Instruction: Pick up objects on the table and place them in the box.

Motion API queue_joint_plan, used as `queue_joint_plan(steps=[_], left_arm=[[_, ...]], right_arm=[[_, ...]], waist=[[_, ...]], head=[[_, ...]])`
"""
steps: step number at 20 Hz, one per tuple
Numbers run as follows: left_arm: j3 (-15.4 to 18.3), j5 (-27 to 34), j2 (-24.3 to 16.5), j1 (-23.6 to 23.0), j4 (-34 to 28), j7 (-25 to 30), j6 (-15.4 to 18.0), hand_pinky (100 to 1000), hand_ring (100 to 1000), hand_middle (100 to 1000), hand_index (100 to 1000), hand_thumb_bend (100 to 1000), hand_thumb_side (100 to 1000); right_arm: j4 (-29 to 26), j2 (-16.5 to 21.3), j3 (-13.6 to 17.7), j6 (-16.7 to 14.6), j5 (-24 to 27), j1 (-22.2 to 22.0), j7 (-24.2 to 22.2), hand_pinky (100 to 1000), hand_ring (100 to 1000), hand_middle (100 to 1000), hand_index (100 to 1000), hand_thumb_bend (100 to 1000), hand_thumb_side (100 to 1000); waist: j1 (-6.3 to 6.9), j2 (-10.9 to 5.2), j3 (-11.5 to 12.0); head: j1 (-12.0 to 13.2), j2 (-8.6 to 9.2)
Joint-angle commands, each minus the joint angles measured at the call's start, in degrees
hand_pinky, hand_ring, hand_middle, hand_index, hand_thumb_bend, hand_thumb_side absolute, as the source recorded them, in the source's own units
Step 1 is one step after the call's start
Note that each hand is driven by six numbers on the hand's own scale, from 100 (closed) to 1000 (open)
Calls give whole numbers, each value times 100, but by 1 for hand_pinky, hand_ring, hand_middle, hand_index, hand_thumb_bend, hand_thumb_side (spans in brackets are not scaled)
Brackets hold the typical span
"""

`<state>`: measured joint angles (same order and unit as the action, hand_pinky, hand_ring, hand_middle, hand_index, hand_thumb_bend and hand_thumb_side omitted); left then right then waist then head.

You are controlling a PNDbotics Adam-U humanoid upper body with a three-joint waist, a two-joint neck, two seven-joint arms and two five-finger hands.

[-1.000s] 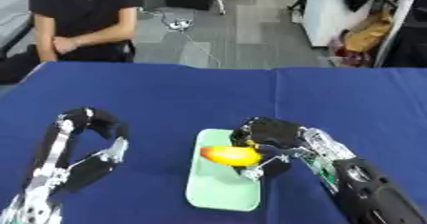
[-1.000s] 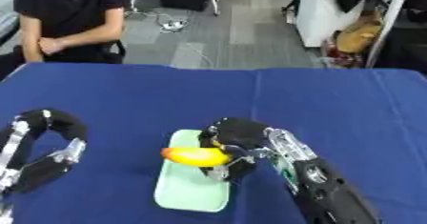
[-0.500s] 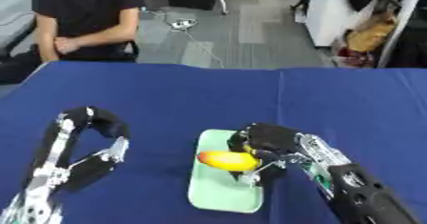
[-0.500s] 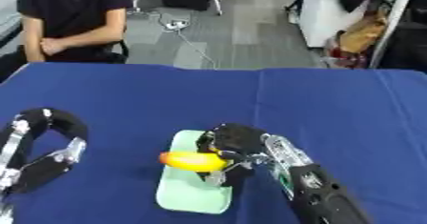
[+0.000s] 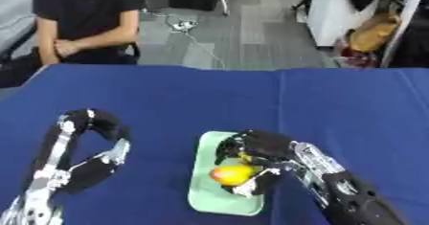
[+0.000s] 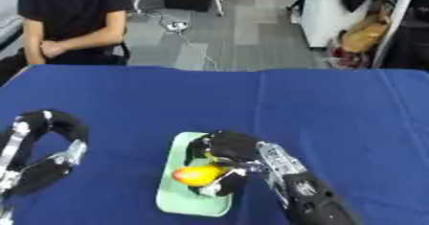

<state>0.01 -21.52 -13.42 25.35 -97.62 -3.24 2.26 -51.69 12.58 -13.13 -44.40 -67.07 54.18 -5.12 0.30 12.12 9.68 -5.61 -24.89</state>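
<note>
Yellow-orange fruit [image 5: 234, 174] over pale green box [image 5: 209, 202], pinched in curled right hand [image 5: 258, 153].
Left of box on blue table [image 5: 251, 99]: left hand [image 5: 90, 169], fingers curled, empty.

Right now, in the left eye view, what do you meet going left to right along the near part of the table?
Left hand → light green box → yellow-orange fruit, held over the box → right hand, curled round the fruit.
</note>
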Motion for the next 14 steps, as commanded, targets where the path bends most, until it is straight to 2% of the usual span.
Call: queue_joint_plan(steps=[1, 14], left_arm=[[-1, 45, -35, 76, -127, 5, 9, 660, 462, 459, 596, 100, 340], [-3, 47, -36, 56, -121, 7, 7, 660, 462, 459, 597, 100, 337]], right_arm=[[-73, 15, 36, 12, 0, 75, -40, 652, 782, 786, 796, 447, 814], [-149, 11, 10, 57, 132, 77, -154, 652, 785, 798, 808, 474, 845]], waist=[[29, -82, 8], [48, -114, -15]], head=[[-100, 52], [-88, 37]])
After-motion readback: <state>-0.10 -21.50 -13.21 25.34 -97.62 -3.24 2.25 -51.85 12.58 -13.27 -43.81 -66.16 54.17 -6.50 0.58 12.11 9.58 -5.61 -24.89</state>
